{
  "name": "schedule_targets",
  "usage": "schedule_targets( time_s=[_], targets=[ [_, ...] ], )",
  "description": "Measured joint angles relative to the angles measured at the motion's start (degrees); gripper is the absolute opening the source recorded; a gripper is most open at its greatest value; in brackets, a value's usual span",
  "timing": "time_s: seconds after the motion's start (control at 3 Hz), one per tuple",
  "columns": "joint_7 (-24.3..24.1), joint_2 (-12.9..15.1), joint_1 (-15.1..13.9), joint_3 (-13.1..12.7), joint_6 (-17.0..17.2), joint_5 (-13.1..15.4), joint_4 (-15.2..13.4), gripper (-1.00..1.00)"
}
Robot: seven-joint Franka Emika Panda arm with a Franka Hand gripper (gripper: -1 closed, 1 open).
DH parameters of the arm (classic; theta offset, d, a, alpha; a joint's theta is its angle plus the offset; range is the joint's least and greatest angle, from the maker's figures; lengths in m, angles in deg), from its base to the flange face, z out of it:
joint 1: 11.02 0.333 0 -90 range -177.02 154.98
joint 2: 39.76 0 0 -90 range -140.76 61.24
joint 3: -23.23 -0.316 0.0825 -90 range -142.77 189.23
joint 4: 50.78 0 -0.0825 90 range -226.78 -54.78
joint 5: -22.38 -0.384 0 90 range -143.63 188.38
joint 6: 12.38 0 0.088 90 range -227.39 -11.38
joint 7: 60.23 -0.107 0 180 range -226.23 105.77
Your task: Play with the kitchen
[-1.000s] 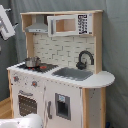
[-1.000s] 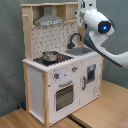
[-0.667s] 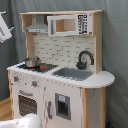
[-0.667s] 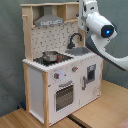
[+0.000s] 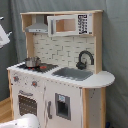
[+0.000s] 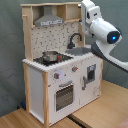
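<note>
A metal pot (image 6: pixel 49 56) is seen on the kitchen (image 6: pixel 60 75) stove, contents hidden; the arm (image 6: pixel 100 30) is raised at the second exterior view's right of the hood, finger opening cannot be told

Toy kitchen (image 5: pixel 60 85) (image 6: pixel 65 75), upright on a wood floor before a grey backdrop.

White body with light-wood frame. A metal pot (image 5: pixel 32 62) (image 6: pixel 49 56) sits on the black stove (image 5: pixel 37 66) (image 6: pixel 52 59); beside it lies the grey sink (image 5: pixel 73 74) (image 6: pixel 80 51) with a curved black faucet (image 5: pixel 85 59) (image 6: pixel 75 39) behind. Above the stove hangs a grey hood (image 5: pixel 38 26) (image 6: pixel 48 20). Below, knobs (image 5: pixel 34 83) (image 6: pixel 56 76) sit over the shut oven door (image 5: pixel 26 105) (image 6: pixel 64 96). The backsplash is white tile.
</note>
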Motion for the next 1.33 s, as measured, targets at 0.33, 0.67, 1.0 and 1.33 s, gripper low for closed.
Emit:
schedule_targets(
  time_s=[0.33,0.67,1.0,1.33],
  targets=[
    [0.0,-0.04,3.92,-1.3,-0.47,3.34,-2.85,1.0],
    [-0.03,-0.07,8.18,-2.9,-0.5,6.59,-5.63,1.0],
    [-0.03,-0.07,12.34,-4.65,-0.49,9.71,-8.23,1.0],
    [-0.01,-0.04,16.17,-6.63,-0.43,12.9,-10.46,1.0]
  ],
)
